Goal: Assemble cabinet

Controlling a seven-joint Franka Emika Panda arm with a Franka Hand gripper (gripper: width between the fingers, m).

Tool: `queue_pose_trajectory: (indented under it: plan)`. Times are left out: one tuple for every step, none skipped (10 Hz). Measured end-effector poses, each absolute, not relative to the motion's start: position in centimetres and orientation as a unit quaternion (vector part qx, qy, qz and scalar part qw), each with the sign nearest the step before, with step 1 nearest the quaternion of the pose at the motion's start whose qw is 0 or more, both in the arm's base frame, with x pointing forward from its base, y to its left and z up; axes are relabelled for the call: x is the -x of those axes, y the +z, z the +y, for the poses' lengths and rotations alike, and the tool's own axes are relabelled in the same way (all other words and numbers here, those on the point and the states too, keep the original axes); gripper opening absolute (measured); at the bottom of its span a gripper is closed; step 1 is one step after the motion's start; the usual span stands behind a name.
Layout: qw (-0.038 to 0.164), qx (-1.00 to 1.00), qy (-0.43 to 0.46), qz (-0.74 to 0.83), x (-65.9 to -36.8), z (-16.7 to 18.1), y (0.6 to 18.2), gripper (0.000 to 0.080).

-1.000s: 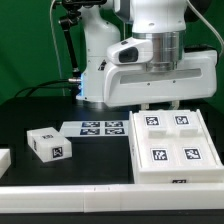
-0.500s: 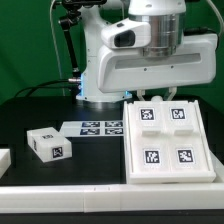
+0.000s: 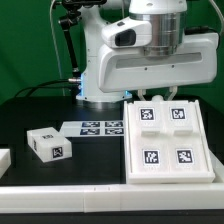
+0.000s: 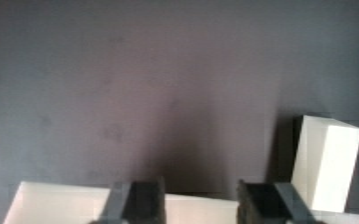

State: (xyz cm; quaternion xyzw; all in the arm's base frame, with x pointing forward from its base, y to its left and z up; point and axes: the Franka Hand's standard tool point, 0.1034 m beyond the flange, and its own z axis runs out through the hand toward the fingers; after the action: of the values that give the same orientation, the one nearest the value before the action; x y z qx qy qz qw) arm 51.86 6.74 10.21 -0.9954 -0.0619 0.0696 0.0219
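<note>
The cabinet [image 3: 168, 142] has been tilted partway up off the tabletop [image 3: 30, 118], touching the marker board [image 3: 100, 127] on the exterior view's left. The pincer [image 4: 202, 200] is still at its upper edge, so the tilting looks unfinished.

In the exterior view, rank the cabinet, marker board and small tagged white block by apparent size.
1. cabinet: clearly largest.
2-3. marker board and small tagged white block: about alike; the board lies flat and foreshortened, the block nearer the camera, so unranked.
</note>
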Motion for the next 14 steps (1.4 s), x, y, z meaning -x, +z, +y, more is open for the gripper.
queue_pose_trajectory:
  plan:
    - [0.021,0.995,0.069,-0.064,-52.0,6.5,10.6,0.0198]
    - [0.021,0.995,0.073,-0.066,-52.3,6.3,11.5,0.0198]
    - [0.021,0.994,0.072,-0.076,-53.0,6.1,12.4,0.0198]
    - [0.022,0.994,0.069,-0.08,-53.7,5.8,13.0,0.0195]
    - [0.022,0.995,0.065,-0.079,-54.3,5.8,13.6,0.0193]
    - [0.022,0.994,0.065,-0.079,-54.2,5.8,13.4,0.0193]
    - [0.022,0.994,0.065,-0.079,-54.2,5.8,13.4,0.018]
    - [0.022,0.994,0.065,-0.079,-54.2,5.8,13.4,0.017]
    - [0.022,0.994,0.065,-0.079,-54.2,5.8,13.4,0.0154]
    - [0.022,0.994,0.065,-0.08,-54.2,5.8,13.4,0.0154]
    - [0.022,0.994,0.065,-0.08,-54.2,5.8,13.4,0.0148]
    - [0.022,0.994,0.065,-0.08,-54.2,5.8,13.4,0.0148]
    - [0.022,0.994,0.065,-0.08,-54.2,5.8,13.4,0.0359]
    - [0.022,0.994,0.065,-0.08,-54.2,5.8,13.4,0.0359]
